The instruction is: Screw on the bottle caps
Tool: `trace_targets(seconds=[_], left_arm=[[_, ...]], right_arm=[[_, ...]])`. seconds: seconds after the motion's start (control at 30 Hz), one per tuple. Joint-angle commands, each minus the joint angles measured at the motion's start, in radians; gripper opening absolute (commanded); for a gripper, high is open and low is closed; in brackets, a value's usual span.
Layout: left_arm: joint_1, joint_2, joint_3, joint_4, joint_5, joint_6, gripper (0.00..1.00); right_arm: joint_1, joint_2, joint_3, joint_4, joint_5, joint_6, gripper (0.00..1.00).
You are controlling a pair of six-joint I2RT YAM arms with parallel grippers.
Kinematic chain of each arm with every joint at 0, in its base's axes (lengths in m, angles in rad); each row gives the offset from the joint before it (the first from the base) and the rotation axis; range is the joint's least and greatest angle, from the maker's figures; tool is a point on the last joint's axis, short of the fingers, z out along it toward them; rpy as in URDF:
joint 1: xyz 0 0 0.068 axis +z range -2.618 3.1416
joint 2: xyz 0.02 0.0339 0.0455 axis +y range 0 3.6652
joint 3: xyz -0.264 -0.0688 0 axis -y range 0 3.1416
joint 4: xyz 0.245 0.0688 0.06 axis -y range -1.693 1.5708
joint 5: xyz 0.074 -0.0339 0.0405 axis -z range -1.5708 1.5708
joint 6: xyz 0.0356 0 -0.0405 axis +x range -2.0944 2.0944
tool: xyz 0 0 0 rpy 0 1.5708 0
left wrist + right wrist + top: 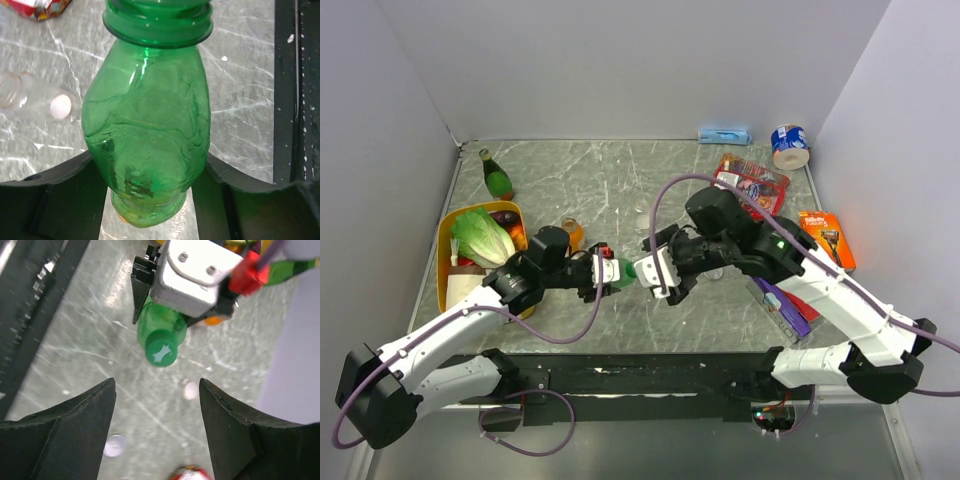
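Observation:
My left gripper is shut on the bright green bottle, holding it sideways above the table, neck towards the right arm. The green cap sits on its neck. My right gripper is open and empty, its fingers just short of that cap, apart from it. The clear bottle stands on the table beyond. Pale round discs lie on the table; I cannot tell if one is the clear cap. The orange bottle stands behind the left gripper. The orange cap is not in view.
A yellow tray with lettuce is at the left. A tall dark-green bottle stands at the back left. A red packet, an orange razor pack and a purple box lie at the right. A black strip runs along the front edge.

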Motion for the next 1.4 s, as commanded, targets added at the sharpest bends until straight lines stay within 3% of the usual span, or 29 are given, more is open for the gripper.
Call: trace_targets(seconds=[0.0,0.27,0.8,1.07,1.2,1.37], left_arm=[[-0.005,0.000,0.055,-0.032,0.082,0.090,0.01],[-0.003,0.000,0.067,-0.029,0.086,0.087,0.01],[-0.005,0.020,0.083,0.013,0.087,0.052,0.01],[-0.005,0.017,0.077,0.030,0.078,0.047,0.01],[-0.005,0.012,0.060,0.112,0.035,-0.029,0.01],[-0.006,-0.012,0.017,0.332,-0.205,-0.248,0.01]], right_arm=[[0.035,0.009,-0.004,0.087,0.041,-0.168,0.72],[0.067,0.028,-0.024,0.072,0.029,-0.222,0.62],[0.069,0.077,-0.004,0.018,-0.021,-0.254,0.54],[0.069,0.100,0.002,0.029,-0.008,-0.219,0.42],[0.057,0.139,0.028,0.101,0.029,-0.016,0.30],[0.017,0.265,0.175,0.100,0.117,0.392,0.16]])
